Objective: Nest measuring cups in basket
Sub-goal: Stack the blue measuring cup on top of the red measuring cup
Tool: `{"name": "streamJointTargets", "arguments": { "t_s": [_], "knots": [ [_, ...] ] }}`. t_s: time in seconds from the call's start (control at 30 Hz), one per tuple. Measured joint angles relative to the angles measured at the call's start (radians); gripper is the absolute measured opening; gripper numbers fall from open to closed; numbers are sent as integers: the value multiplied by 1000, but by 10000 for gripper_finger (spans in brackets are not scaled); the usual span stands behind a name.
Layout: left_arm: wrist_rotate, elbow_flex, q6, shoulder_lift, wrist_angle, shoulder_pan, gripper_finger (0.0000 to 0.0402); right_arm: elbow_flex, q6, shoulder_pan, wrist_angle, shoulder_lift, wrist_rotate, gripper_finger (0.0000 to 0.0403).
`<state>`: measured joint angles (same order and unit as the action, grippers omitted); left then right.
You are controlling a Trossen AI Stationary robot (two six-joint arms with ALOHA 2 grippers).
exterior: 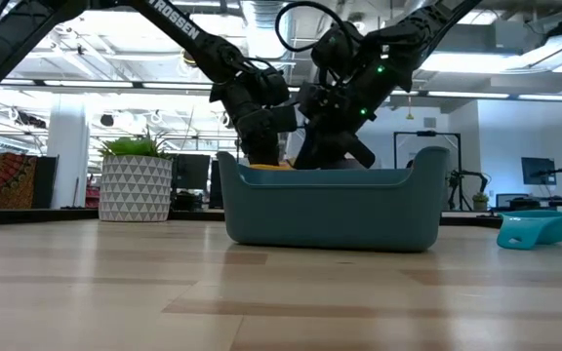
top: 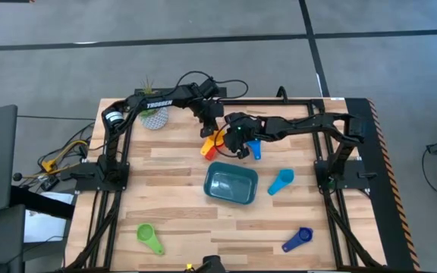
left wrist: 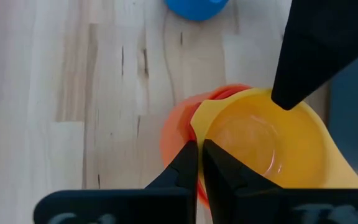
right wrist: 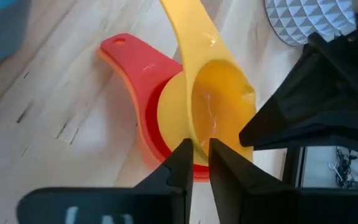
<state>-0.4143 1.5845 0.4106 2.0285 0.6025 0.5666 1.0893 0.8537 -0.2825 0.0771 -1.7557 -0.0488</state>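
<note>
1. At the far left the green measuring cup [top: 149, 236] lies near the table's front edge, well apart from both arms and not yet collected.
2. Further back on the left, the white patterned pot [top: 155, 117] with its plant stands at the rear of the table [top: 173, 205], beside the left arm.
3. The left gripper [top: 209, 130] reaches in from the rear and its fingers [left wrist: 188, 168] are pinched narrow on the rim of the yellow cup [left wrist: 269, 146].
4. That yellow cup sits inside the red cup [right wrist: 143, 99], with an orange cup [left wrist: 176, 134] showing under the stack; the left gripper holds the yellow cup up just behind the basket [top: 231, 184].
5. The right gripper [top: 237, 140] meets the same stack from the other side, its fingers [right wrist: 182, 165] still part open around the yellow cup's rim.
6. The step in hand looks like seating the yellow cup into the red one, outside the basket, which appears to hold nothing.
7. A blue cup [top: 255, 149] lies just right of the grippers; the light blue cup [top: 281, 181] is right of the basket and the dark blue cup [top: 297, 240] is near the front right.
8. Next, I judge, one gripper must let go so the other can carry the stack forward into the basket without spilling it apart.
</note>
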Motion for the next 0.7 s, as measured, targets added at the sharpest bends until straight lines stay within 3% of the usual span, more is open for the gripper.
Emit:
{"name": "streamJointTargets", "arguments": {
  "t_s": [0.2, 0.53, 0.7],
  "knots": [
    [-20, 0, 31, 0, 0, 1, 2, 0, 83, 1, -1, 0, 4, 72],
    [-34, 0, 78, 0, -12, 0, 2, 0, 208, -9, -7, 0, 77, 135],
    [-33, 21, 119, 0, -7, -1, 2, 0, 229, -18, -4, 0, 102, 138]
  ]
}}
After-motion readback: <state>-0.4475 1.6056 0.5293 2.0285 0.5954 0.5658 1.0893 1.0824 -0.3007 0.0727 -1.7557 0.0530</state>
